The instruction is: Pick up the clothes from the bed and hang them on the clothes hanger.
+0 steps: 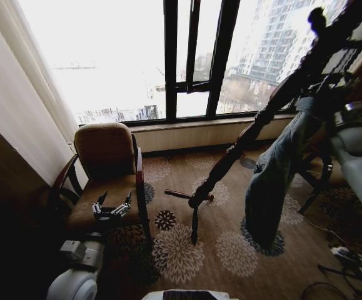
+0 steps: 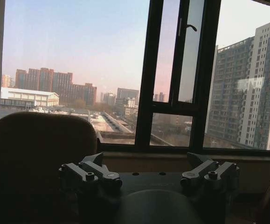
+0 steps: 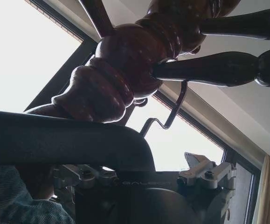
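Observation:
The clothes, a pair of blue denim jeans (image 1: 274, 175), hang down beside a dark turned-wood coat stand (image 1: 256, 128) on the right. In the right wrist view the clothes hanger (image 3: 69, 137) is a black bar with denim (image 3: 9, 200) below it. Its thin wire hook (image 3: 174, 109) sits over a peg of the stand (image 3: 121, 60). My right gripper (image 3: 135, 165) is open just under the hanger bar, with its fingers spread to either side. My left gripper (image 1: 116, 199) (image 2: 145, 161) hangs open and empty over an armchair seat. The bed is out of view.
A brown armchair (image 1: 105, 153) (image 2: 32, 149) stands at the left by a tall window (image 1: 187, 62) and a curtain (image 1: 18, 112). The stand's legs (image 1: 190, 200) spread over the patterned carpet. Cables (image 1: 349, 256) lie on the floor at the right.

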### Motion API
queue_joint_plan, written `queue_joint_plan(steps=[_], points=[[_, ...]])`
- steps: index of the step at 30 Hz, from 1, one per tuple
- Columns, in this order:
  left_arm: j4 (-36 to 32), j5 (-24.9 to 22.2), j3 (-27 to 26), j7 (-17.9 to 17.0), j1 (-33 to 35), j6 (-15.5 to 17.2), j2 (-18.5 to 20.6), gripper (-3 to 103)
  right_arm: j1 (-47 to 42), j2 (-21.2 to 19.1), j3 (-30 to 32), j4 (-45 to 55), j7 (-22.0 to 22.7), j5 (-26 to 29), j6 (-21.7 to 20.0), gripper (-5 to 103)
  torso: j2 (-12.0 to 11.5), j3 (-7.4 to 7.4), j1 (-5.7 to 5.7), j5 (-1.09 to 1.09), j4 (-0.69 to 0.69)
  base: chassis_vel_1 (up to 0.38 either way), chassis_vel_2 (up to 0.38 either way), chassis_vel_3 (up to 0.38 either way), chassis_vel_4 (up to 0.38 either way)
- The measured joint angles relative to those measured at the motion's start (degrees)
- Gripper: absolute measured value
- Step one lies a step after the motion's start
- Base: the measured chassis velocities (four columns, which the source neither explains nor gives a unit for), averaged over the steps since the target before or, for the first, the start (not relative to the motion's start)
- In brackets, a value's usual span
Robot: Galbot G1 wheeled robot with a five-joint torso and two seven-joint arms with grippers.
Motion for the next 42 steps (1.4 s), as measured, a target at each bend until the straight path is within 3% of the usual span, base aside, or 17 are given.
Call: queue_joint_plan(steps=[4,9,31,42], points=[[0.24,0.21,0.52,-0.01,-0.24,0.00,0.04,100,7.32,-0.58,-7.27,-3.85,-1.30,1.55,1.52,100,0.00,0.00,0.01,-0.08,0.00,0.000,0.000,0.000,0.000],[0.16,-0.15,0.07,-0.04,-0.65,0.00,0.27,100,11.24,0.32,-11.97,-5.32,-1.56,2.54,1.64,100,0.01,-0.02,0.00,-0.05,-0.05,0.000,0.000,0.000,0.000],[-0.02,-0.42,-1.51,0.01,0.49,-0.11,-0.48,100,27.30,8.06,-27.82,-17.04,-4.33,6.36,3.22,100,0.01,-0.01,0.01,-0.04,-0.06,0.000,0.000,0.000,0.000],[0.31,-0.84,-2.79,0.34,0.98,-0.42,-0.99,100,29.35,12.29,-31.01,-21.82,-6.04,6.69,4.17,100,0.02,-0.01,0.01,-0.05,-0.05,0.000,0.000,0.000,0.000]])
